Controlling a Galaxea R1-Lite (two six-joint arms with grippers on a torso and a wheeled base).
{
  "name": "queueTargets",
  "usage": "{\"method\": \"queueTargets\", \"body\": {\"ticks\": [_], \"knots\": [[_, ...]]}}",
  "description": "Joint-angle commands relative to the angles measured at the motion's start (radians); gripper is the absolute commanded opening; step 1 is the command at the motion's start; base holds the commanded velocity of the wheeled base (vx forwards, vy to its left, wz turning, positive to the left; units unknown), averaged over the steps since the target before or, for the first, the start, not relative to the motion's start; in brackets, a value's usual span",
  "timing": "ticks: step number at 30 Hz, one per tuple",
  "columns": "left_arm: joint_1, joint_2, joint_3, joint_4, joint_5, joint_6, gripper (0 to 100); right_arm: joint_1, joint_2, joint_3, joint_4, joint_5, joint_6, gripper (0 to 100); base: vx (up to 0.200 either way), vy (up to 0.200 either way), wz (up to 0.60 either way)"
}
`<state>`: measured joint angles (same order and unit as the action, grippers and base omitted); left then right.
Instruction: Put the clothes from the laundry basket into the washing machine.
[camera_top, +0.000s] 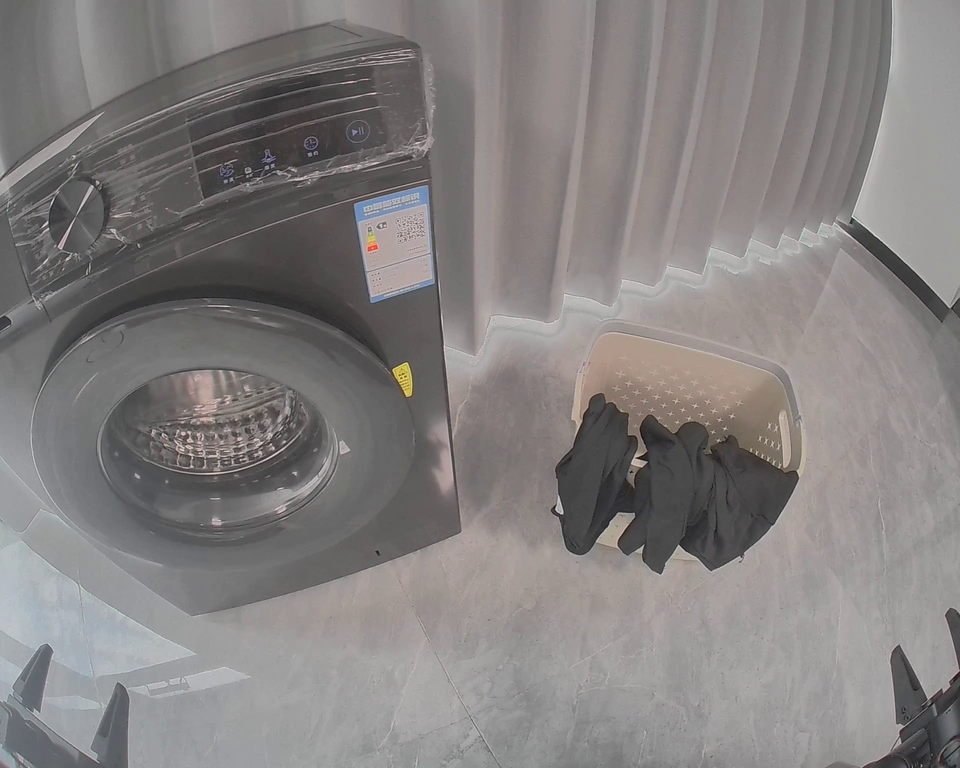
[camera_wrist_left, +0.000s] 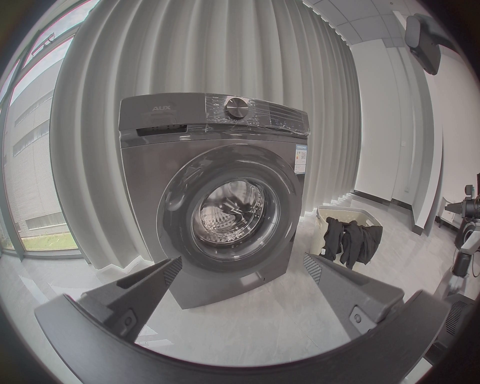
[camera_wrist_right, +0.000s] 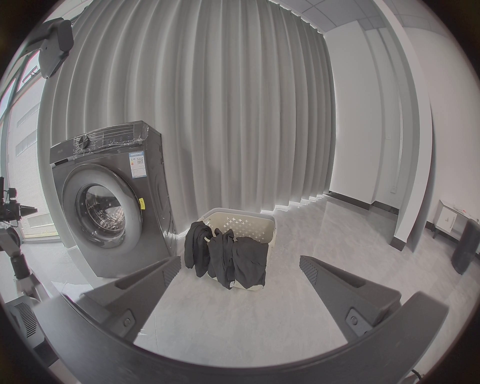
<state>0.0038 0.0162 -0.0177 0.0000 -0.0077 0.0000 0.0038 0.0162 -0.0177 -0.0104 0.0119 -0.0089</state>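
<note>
My left gripper (camera_wrist_left: 242, 264) and right gripper (camera_wrist_right: 240, 265) both gape wide, empty. Dark clothes (camera_top: 690, 490) droop over the near rim of the basket (camera_top: 700, 345) on the floor (camera_top: 560, 650). They look soft, light and floppy, I reckon, so I'd pinch a thick fold there.

The washer (camera_top: 300, 270) is dark grey, with a blue-and-white label (camera_top: 395, 243) and a yellow sticker (camera_top: 402, 379). The basket (camera_top: 700, 346) is cream, its walls patterned with small crosses. The clothes (camera_top: 680, 490) are black. The floor (camera_top: 560, 650) is pale grey, marble-veined. The curtain (camera_top: 650, 140) is grey.
</note>
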Motion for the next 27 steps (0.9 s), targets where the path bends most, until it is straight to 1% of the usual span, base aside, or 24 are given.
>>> {"method": "queueTargets", "body": {"ticks": [1, 10, 19, 25, 27], "knots": [[0.001, -0.016, 0.018, 0.0, 0.0, -0.002, 100, 0.001, -0.004, 0.018, 0.0, 0.0, 0.0, 100, 0.2, 0.0, 0.0], [0.001, -0.016, 0.018, 0.0, 0.0, 0.0, 100, 0.001, -0.004, 0.018, 0.0, 0.0, 0.0, 100, 0.2, 0.0, 0.0], [0.001, -0.016, 0.018, 0.0, 0.002, 0.0, 100, 0.001, -0.004, 0.018, 0.0, 0.0, 0.0, 100, 0.0, 0.0, 0.0], [0.001, -0.016, 0.018, 0.0, 0.002, 0.0, 100, 0.001, -0.004, 0.018, 0.0, 0.0, 0.0, 100, 0.2, 0.0, 0.0], [0.001, -0.016, 0.018, 0.0, 0.0, 0.0, 100, 0.001, -0.004, 0.018, 0.0, 0.0, 0.0, 100, 0.0, 0.0, 0.0]]}}
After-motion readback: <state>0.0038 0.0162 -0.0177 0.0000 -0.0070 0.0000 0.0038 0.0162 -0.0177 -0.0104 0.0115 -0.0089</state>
